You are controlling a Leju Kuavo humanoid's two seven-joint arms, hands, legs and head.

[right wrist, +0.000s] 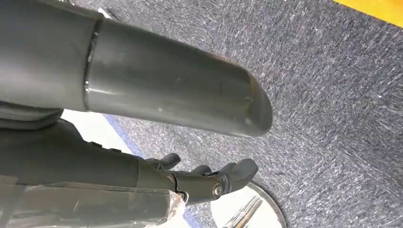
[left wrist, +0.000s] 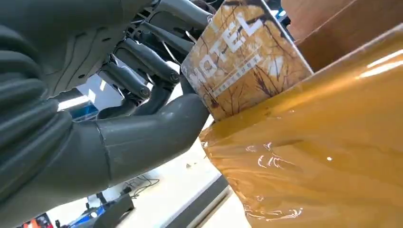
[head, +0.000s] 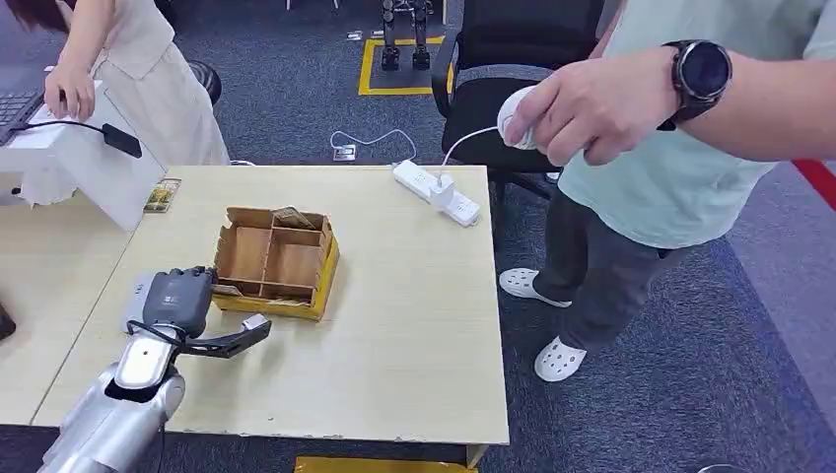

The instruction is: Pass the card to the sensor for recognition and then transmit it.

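A brown card printed "MOTEL" [left wrist: 242,61] stands at the edge of the cardboard box [head: 327,268], against its glossy yellow wall [left wrist: 323,142]. My left hand [head: 177,301] is at the box's near-left corner. In the left wrist view this left hand [left wrist: 119,137] pinches the card between the thumb and the dark fingers [left wrist: 142,59]. A second card [head: 293,217] leans in the box's far compartment and a third card [head: 162,194] lies flat on the table. The white sensor unit [head: 84,163] stands at the far left. My right hand [right wrist: 142,95] hangs over the carpet, holding nothing, fingers loosely apart.
A person at the right holds a white corded object [head: 515,116] above the table's far edge; a white power strip [head: 437,191] lies beneath it. Another person's hand [head: 69,91] rests on the sensor desk. A black chair [head: 493,108] stands behind the wooden table [head: 414,335].
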